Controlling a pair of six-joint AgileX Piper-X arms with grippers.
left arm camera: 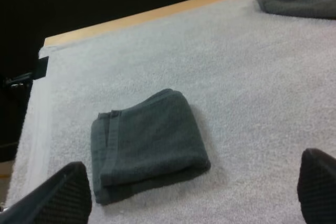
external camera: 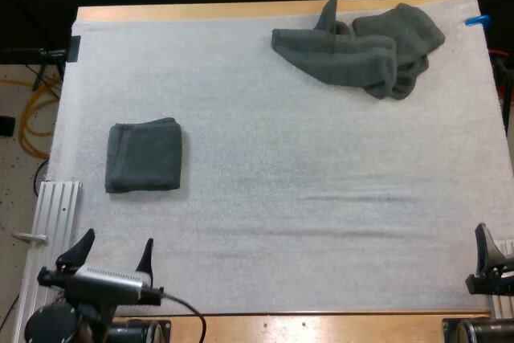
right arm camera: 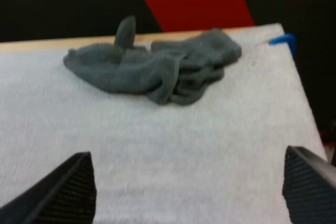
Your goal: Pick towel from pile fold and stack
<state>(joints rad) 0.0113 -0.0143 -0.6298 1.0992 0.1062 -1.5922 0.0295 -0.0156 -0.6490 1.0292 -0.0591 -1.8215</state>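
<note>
High view, folded towel (external camera: 143, 156), crumpled pile (external camera: 361, 50)

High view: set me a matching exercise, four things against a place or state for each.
1 folded towel
2 crumpled towel pile
3 left tool
4 right tool

a heaped at the far right of the mat
b open, at the near right edge
c flat on the left half
d open, at the near left corner

Pairs: 1-c, 2-a, 3-d, 4-b
</note>
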